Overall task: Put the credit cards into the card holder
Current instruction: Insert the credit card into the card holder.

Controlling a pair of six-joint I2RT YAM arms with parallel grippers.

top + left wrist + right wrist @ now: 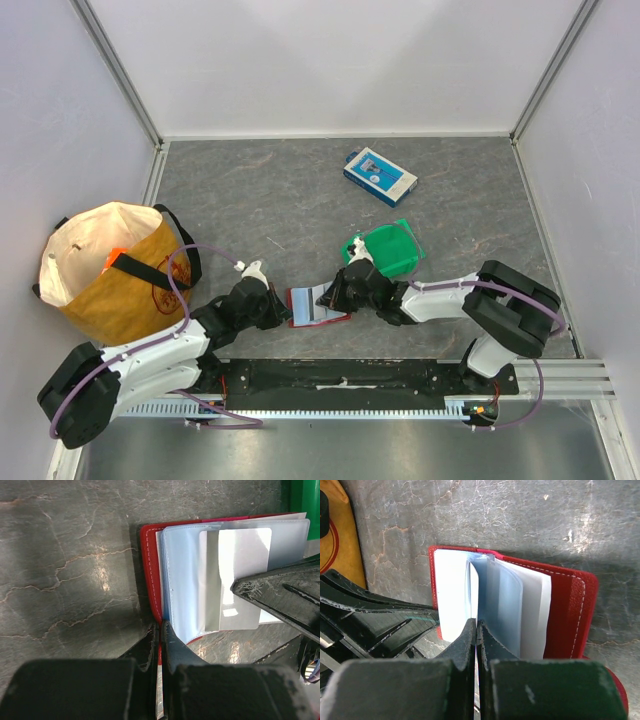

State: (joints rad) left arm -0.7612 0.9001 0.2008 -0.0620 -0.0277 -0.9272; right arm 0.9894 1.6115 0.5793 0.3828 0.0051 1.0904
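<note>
The red card holder (pixel 318 305) lies open on the bench (pixel 250 200) between the arms. The left tool (pixel 161 642), pressed together, pinches its near edge. The right tool (pixel 476 630) seems to nip a clear inner leaf (pixel 502 610). One pale card (pixel 242 575) sits inside, so I judge the loading partly done; no other cards are visible.

Red card holder (pixel 312 308) lies open on the grey bench (pixel 250 200), near the front edge and about centre. White stitching runs along the cover rim. The clear bluish sleeves (pixel 182 580) are fanned up off the spine, a few standing almost on edge. One pale white card (pixel 245 575) with rounded corners sits in a sleeve, with glare across it. Other cards can't be made out.
</note>
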